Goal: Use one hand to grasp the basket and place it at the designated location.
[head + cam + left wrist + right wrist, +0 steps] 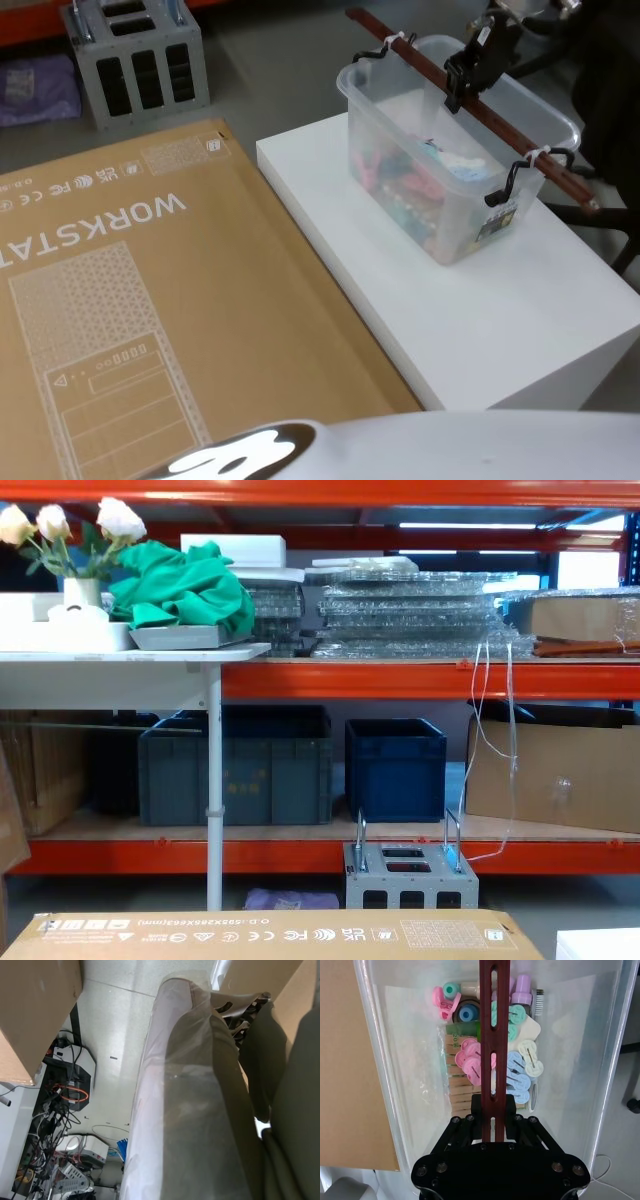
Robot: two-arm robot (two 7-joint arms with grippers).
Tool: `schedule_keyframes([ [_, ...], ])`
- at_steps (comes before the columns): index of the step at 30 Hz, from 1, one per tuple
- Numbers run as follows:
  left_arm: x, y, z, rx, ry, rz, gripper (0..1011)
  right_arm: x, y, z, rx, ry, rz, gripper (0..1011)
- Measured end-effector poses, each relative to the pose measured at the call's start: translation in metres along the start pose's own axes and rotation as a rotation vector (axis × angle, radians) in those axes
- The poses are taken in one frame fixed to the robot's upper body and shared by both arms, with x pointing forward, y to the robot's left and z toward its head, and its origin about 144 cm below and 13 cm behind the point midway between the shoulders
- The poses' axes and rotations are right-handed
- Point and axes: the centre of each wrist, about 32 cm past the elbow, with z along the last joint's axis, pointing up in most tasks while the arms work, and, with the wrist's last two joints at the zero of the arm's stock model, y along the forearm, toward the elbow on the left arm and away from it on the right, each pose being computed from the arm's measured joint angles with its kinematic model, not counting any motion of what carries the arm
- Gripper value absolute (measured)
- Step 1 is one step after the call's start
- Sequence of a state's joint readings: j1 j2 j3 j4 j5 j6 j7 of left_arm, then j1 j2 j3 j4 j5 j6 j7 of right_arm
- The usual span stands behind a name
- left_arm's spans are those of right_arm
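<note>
Right gripper (462, 85) shut mid-bar on the thin reddish-brown bar handle (491, 1025) of the large translucent whitish plastic basket (455, 240); stiff, prob. light w/ pastel plastic clips (517, 1077) inside, may swing.

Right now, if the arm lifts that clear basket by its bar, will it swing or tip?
It may swing: the bar joins the basket by wire hooks, with the right gripper shut near its middle. Probably light: mostly small clips and pegs inside.

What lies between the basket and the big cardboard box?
Head view: only a bare strip of the white platform separates the basket from the cardboard box; the right gripper clamps its handle.
</note>
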State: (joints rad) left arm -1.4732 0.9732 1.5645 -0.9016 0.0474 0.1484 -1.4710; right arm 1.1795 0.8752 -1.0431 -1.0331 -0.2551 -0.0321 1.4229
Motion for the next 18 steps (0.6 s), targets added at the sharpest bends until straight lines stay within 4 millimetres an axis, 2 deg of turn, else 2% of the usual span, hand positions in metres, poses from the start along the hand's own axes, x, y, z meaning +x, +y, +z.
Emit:
schedule_keyframes([
  [9, 0.0, 0.0, 0.0, 0.0, 0.0, 0.0, 0, -0.002, -0.006, 0.0, 0.003, -0.004, -0.013, 237],
  [18, 0.0, 0.0, 0.0, 0.0, 0.0, 0.0, 0, -0.006, -0.035, 0.001, 0.014, -0.026, -0.075, 237],
])
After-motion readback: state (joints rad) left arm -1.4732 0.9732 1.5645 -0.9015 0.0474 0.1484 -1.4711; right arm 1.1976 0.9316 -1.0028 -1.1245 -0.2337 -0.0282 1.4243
